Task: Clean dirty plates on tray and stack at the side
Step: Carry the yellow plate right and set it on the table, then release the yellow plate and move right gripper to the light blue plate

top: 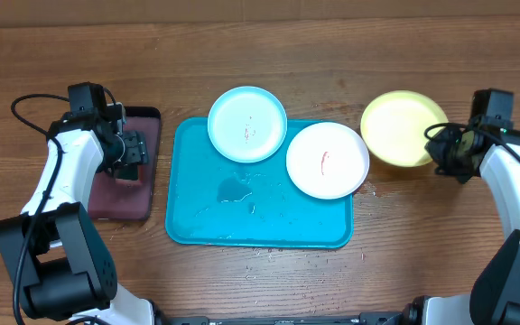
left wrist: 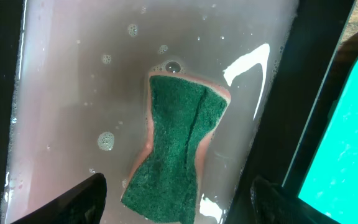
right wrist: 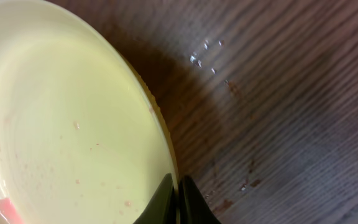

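Observation:
The turquoise tray [top: 197,208] lies mid-table. On its far edge rest a light blue plate [top: 247,124] and a white plate [top: 327,160], each with a red smear in its centre. Right of the tray is the yellow-green plate [top: 400,126], off the tray, casting a shadow on the wood. My right gripper [top: 433,144] is shut on that plate's right rim; the right wrist view shows the rim [right wrist: 160,130] pinched in the gripper [right wrist: 178,186]. My left gripper [top: 132,155] hangs open over the green sponge [left wrist: 179,146], one finger on each side.
The sponge lies in pinkish, bubbly water inside a small black-rimmed tray [top: 152,122] left of the turquoise one. Water puddles sit on the turquoise tray's floor [top: 233,190]. Droplets and red specks [right wrist: 229,87] dot the wooden table near the yellow-green plate.

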Motion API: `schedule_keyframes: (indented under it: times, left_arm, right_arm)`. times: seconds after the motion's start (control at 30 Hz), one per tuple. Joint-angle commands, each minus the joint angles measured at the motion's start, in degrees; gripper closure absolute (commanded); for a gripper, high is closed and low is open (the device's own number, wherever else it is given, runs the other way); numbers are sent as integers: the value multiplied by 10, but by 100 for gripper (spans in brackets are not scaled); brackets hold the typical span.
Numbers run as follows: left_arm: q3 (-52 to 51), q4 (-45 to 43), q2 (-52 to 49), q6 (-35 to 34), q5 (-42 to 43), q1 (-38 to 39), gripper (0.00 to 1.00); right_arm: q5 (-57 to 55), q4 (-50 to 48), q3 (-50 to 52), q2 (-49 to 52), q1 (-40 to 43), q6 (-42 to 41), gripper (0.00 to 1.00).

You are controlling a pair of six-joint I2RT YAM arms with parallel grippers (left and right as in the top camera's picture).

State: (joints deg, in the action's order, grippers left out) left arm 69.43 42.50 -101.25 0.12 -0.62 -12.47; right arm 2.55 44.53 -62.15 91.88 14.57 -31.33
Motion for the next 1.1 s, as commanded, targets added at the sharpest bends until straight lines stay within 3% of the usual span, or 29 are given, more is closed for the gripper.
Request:
schedule_keyframes:
  times: [0.0,0.7,0.77,0.9,1.07]
  left_arm:
    - [3,2,8,-5,7,2,25]
    - [3,3,8,-5,7,1,25]
    - [3,3,8,-5,7,2,25]
    - [3,4,8,-5,7,2,24]
    - [3,3,8,-5,7,2,24]
  right_arm:
    - [-12,-14,13,-16,1,-2,96]
    - [-36,-18,23,-12,-4,-32,91]
    - [-16,-21,23,-12,-9,-27,82]
    - [82,-55,20,-13,-27,72,69]
    - [120,-49,-35,-13,-78,179,60]
